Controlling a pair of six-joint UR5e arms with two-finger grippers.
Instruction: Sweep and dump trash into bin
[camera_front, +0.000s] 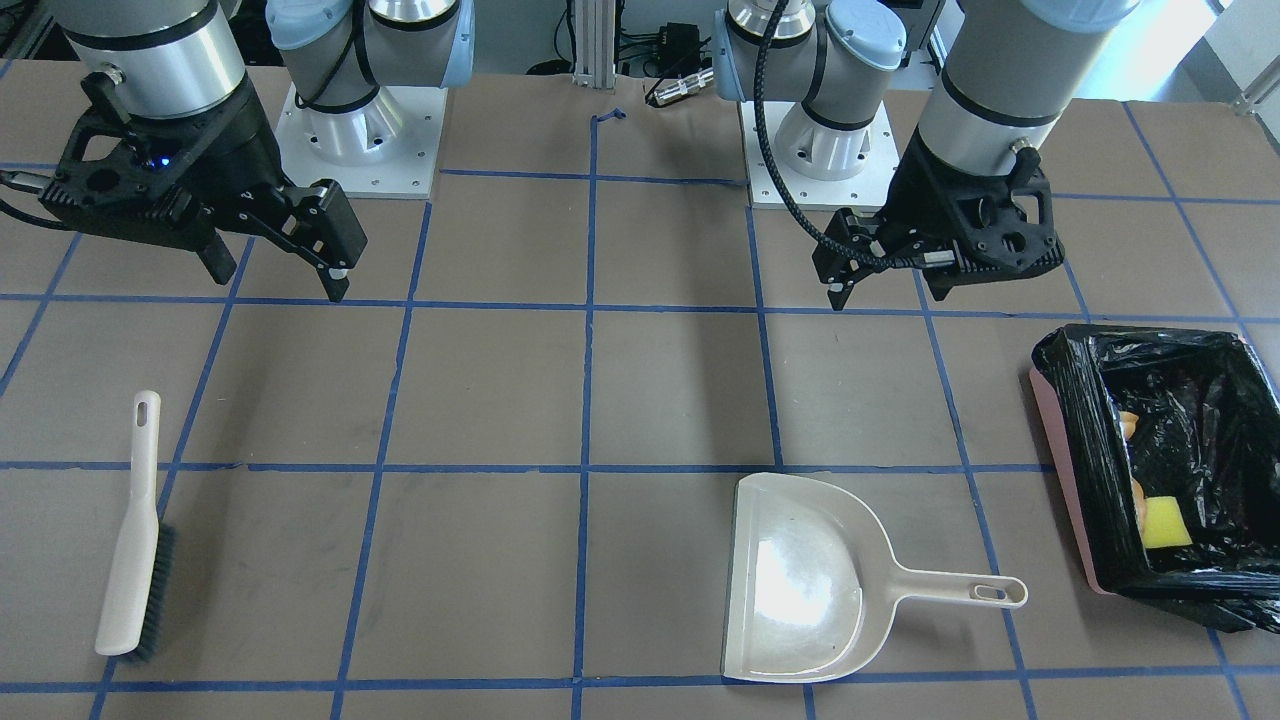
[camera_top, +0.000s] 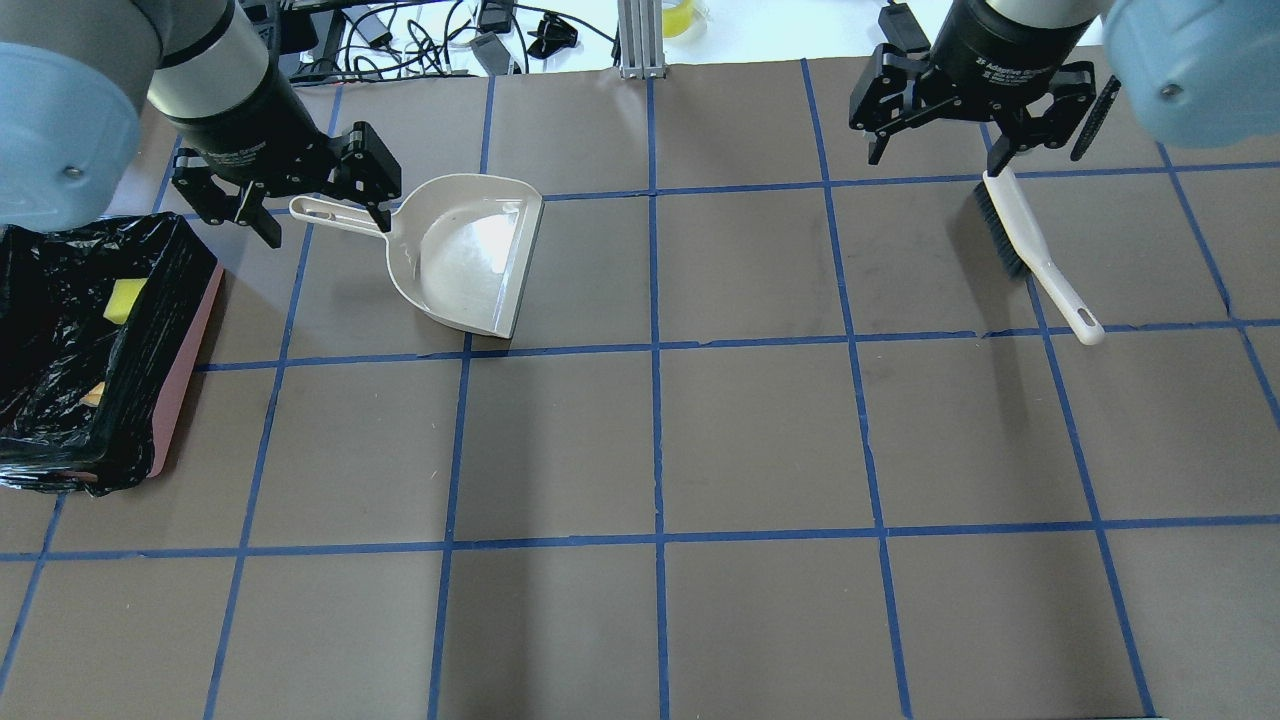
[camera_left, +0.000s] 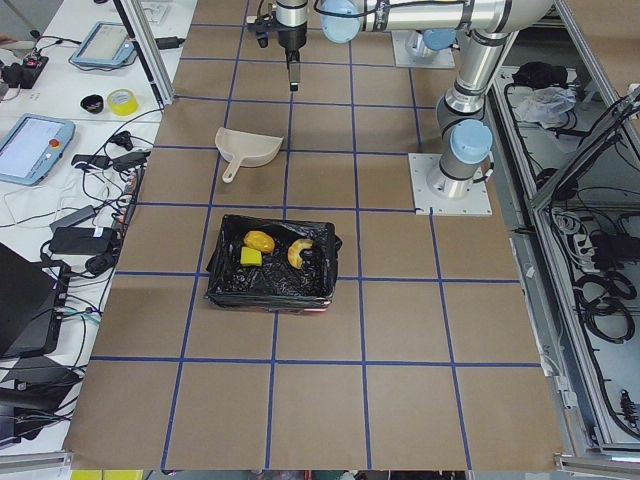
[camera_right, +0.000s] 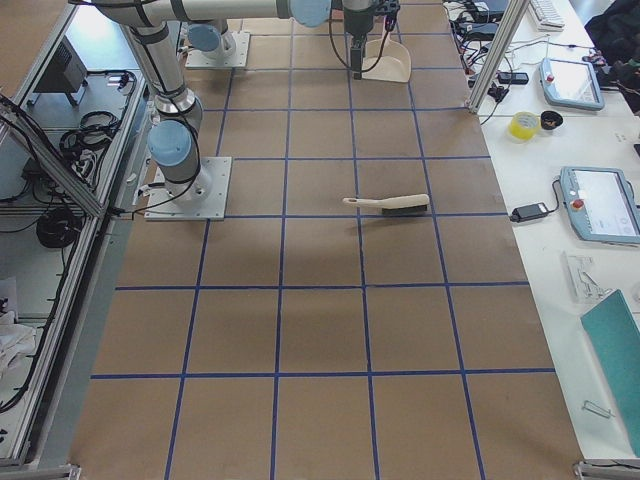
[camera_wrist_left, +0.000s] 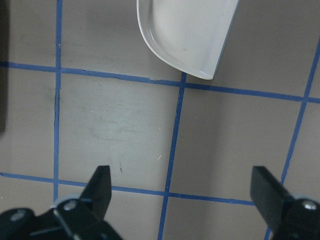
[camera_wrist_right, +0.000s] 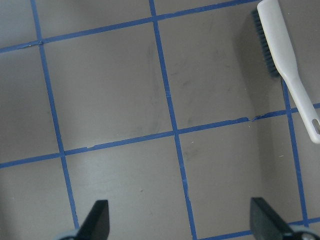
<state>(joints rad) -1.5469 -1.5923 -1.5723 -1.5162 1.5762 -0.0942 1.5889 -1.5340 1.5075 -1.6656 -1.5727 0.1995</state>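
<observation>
All three trash items lie inside the bin (camera_left: 222, 283), on its black liner: bread roll (camera_left: 259, 241), yellow sponge wedge (camera_left: 250, 257) and croissant-like pastry (camera_left: 298, 253), close together. The bin stands at the worktop (camera_front: 500, 400) end on the robot's left. The dustpan (camera_front: 800, 580) lies flat and empty near the bin but apart from it, handle pointing toward it. The brush (camera_front: 135, 540) lies on the worktop well apart, on the robot's right side. Left hand (camera_front: 888, 285): raised off the worktop, fingers spread wide, holding nothing. Right hand (camera_front: 277, 275): also raised, fingers wide, holding nothing, with the brush at the edge of its wrist view.
</observation>
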